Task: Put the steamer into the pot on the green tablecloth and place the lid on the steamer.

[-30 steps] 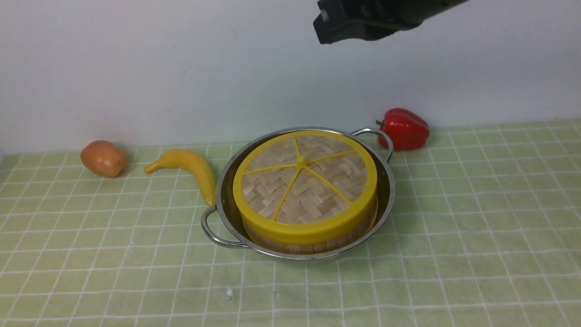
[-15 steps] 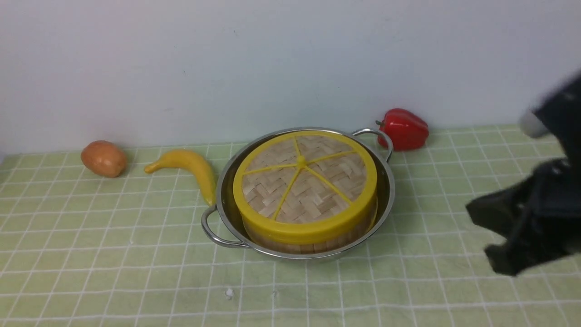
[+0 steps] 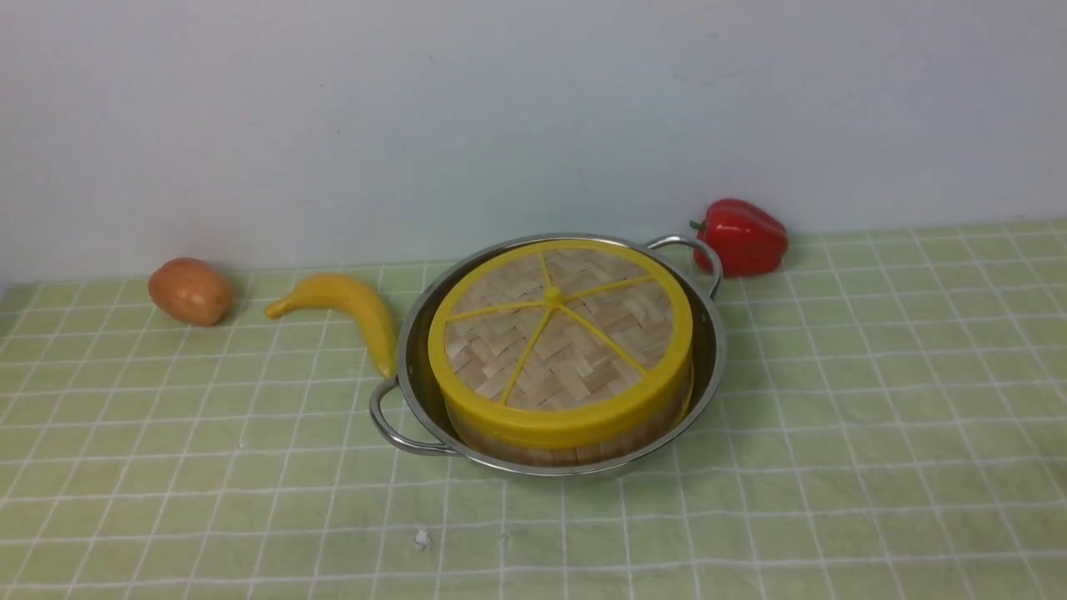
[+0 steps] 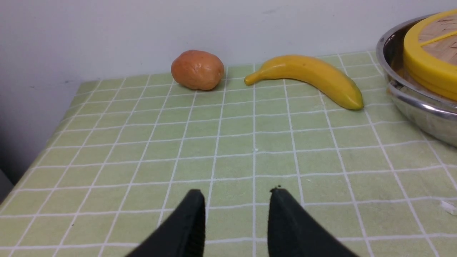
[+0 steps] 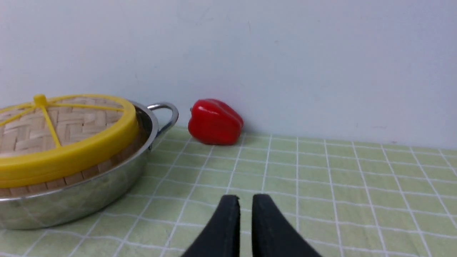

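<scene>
Steamer basket of slatted bamboo (image 3: 567,446) sits inside one wide, shiny stainless-steel pot (image 3: 710,350) with two looped wire handles, capped by one flat woven lid (image 3: 560,333) with a thick yellow rim, spokes and knob. Pot stands mid-cloth on the gridded pale green tablecloth (image 3: 875,433). At ten o'clock lie one smooth yellow banana (image 3: 346,304) and one brownish potato (image 3: 190,290); at one o'clock, one glossy red pepper (image 3: 743,237). Left gripper (image 4: 236,194) stands apart and empty; right gripper (image 5: 245,199) shows a narrow gap, holding nothing.
</scene>
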Action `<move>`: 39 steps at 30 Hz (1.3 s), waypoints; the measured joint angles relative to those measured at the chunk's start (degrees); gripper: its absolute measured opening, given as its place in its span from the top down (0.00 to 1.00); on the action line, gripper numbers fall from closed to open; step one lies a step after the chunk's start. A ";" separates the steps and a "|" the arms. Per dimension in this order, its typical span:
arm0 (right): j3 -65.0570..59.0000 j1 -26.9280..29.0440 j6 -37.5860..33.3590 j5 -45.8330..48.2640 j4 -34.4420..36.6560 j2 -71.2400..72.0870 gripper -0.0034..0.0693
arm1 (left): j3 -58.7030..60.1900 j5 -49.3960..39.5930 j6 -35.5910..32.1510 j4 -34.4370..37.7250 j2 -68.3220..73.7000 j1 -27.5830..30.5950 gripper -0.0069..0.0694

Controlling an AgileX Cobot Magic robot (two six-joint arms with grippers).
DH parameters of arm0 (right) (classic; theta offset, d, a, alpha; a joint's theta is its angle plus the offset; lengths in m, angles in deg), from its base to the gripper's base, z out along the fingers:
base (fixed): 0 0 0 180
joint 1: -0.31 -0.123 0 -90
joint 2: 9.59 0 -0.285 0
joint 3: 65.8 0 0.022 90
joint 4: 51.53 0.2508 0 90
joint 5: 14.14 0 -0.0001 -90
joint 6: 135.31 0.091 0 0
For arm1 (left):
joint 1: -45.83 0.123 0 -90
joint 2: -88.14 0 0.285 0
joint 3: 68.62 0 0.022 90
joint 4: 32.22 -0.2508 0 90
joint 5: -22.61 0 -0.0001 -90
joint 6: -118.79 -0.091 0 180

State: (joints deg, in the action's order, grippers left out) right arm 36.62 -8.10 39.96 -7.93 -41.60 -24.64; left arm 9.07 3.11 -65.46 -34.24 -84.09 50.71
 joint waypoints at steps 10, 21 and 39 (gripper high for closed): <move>-0.13 0.00 0.00 13.24 -0.87 6.95 0.77 | 0.00 0.05 0.00 0.00 0.00 0.00 0.59; -0.13 0.00 0.00 13.66 -1.07 6.95 0.72 | 0.00 0.05 0.00 0.00 0.00 0.00 0.59; -0.13 0.00 0.00 13.66 -1.07 6.95 0.63 | 0.00 0.05 0.00 0.00 0.00 0.00 0.59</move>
State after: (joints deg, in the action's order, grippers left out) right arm 36.49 -8.10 39.96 5.73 -42.67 -17.69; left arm 9.07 3.16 -65.46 -34.24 -84.09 50.71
